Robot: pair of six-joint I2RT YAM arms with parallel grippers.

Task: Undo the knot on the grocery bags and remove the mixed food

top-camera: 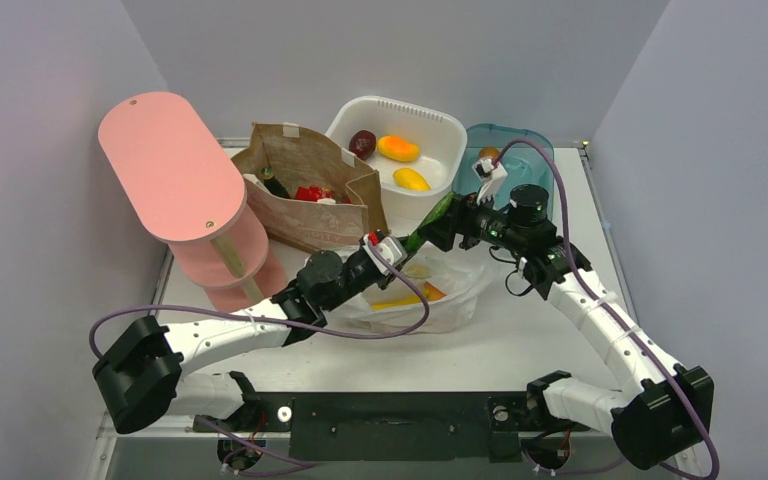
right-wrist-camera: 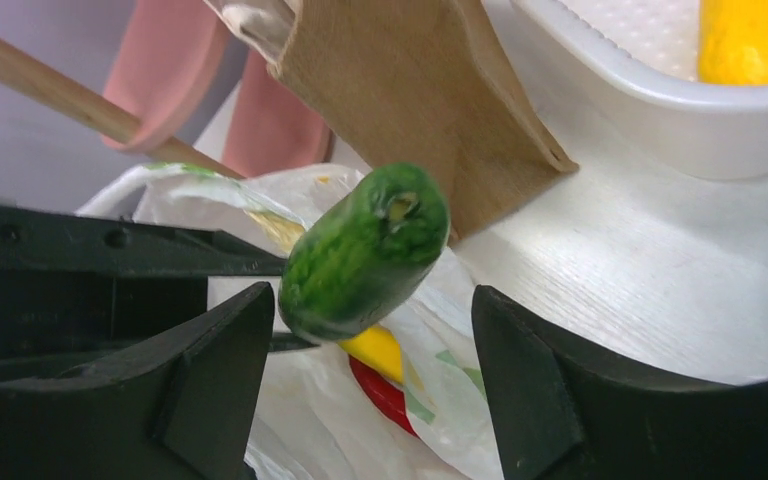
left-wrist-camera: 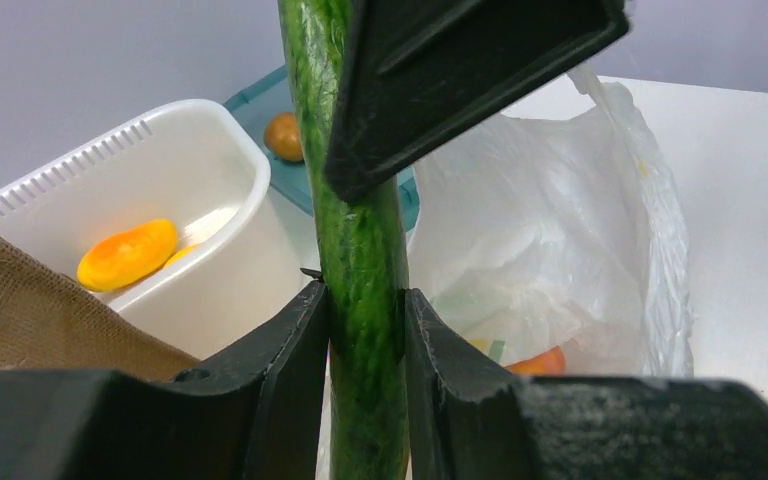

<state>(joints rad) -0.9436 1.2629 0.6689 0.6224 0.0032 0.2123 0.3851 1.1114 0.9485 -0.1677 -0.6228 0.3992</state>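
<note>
Left gripper (left-wrist-camera: pixel 365 305): both fingers are pressed against the sides of the long green cucumber (left-wrist-camera: pixel 360 240), clamped on it partway along.

Right gripper (right-wrist-camera: pixel 370 300): fingers spread wide around the cucumber's far end. The stub sits close to one finger, with a clear gap to the other, so this gripper has no grip on it.

The cucumber is in the air, tilted, spanning between the two grippers. It is over the rear edge of the white plastic grocery bag (top-camera: pixel 440 300).

The bag lies crumpled on the table (top-camera: pixel 520 340), in front of the brown paper bag (top-camera: pixel 305 165). Yellow and red shapes (right-wrist-camera: pixel 380 385) show through the plastic. I cannot tell whether the handles are tied.

The white tub (top-camera: pixel 435 115) behind holds two orange-yellow fruits (top-camera: pixel 398 148) and one dark fruit (top-camera: pixel 362 143). The teal container (top-camera: pixel 525 150) beside it holds a small round brownish fruit (left-wrist-camera: pixel 283 135). The pink stand (top-camera: pixel 170 165) is at far left, beside the paper bag.
</note>
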